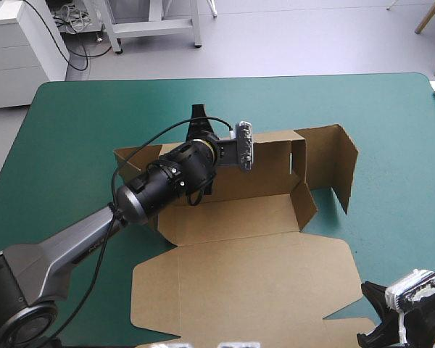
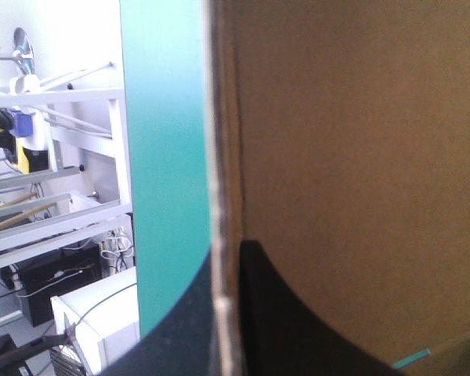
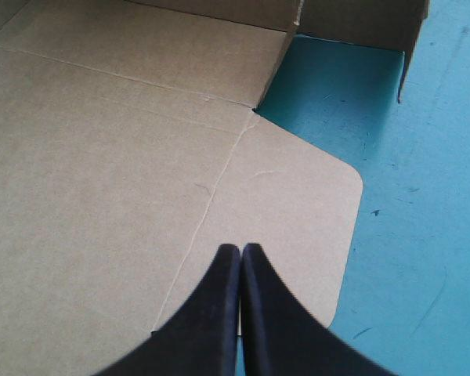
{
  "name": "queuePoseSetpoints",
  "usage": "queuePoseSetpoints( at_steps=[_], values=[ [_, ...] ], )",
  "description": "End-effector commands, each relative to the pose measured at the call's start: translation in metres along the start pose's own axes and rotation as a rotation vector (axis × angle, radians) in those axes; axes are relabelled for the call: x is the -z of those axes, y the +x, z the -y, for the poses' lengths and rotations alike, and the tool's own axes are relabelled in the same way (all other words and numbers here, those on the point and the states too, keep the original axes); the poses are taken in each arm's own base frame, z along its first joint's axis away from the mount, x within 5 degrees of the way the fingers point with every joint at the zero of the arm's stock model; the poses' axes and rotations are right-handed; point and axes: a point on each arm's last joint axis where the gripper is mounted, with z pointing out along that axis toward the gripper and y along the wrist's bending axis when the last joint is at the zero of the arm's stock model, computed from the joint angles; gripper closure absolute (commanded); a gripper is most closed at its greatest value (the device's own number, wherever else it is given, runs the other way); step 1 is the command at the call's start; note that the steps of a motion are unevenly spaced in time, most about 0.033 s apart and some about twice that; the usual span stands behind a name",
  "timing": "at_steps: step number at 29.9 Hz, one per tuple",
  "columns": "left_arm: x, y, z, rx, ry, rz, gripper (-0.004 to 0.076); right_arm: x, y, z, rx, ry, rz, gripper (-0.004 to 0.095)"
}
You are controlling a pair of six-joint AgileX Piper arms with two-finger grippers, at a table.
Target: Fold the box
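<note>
Box (image 1: 239, 268) sits mid-surface (image 1: 72, 130), its back wall and right-hand flaps raised, lid flat toward the near edge. My left claw (image 2: 223, 313) is pinched on the back wall's top edge, board between its black fingers (image 2: 290, 321). My right claw (image 3: 240, 262) is closed and empty, hovering over the lid's right corner.

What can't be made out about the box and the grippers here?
- High view: the left arm covers much of the box's left wall and the left gripper's inner finger.
- Left wrist view: close, blurred board hides the rest of the box.
- High view: the picture's corner cuts off the right gripper.
</note>
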Motion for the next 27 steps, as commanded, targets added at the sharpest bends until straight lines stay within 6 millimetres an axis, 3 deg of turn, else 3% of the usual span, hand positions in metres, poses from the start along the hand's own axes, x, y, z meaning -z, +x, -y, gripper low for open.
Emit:
queuePoseSetpoints(
  at_steps=[1,10,16,22,25,27],
  values=[
    [0.030,-0.009,-0.011,-0.015,-0.112,0.084,0.0731,0.004,-0.012,0.000,0.004,0.003,0.079,0.0929],
    [0.028,0.000,0.028,-0.081,-0.246,0.090,0.0731,0.004,-0.012,0.001,0.009,0.009,0.080,0.0929],
    [0.032,0.010,0.055,-0.041,-0.229,0.103,0.0731,0.004,-0.012,0.001,0.009,0.009,0.080,0.0929],
    [0.037,0.003,0.071,-0.029,-0.223,0.137,0.0731,0.004,-0.012,0.001,0.011,0.009,0.080,0.0921],
    [0.038,0.002,0.071,0.020,-0.222,0.151,0.0731,0.004,-0.011,0.000,0.013,0.006,0.067,0.0849],
    [0.037,0.002,0.071,0.047,-0.220,0.153,0.0731,0.004,-0.010,0.000,0.012,0.005,0.059,0.0711]
  ],
)
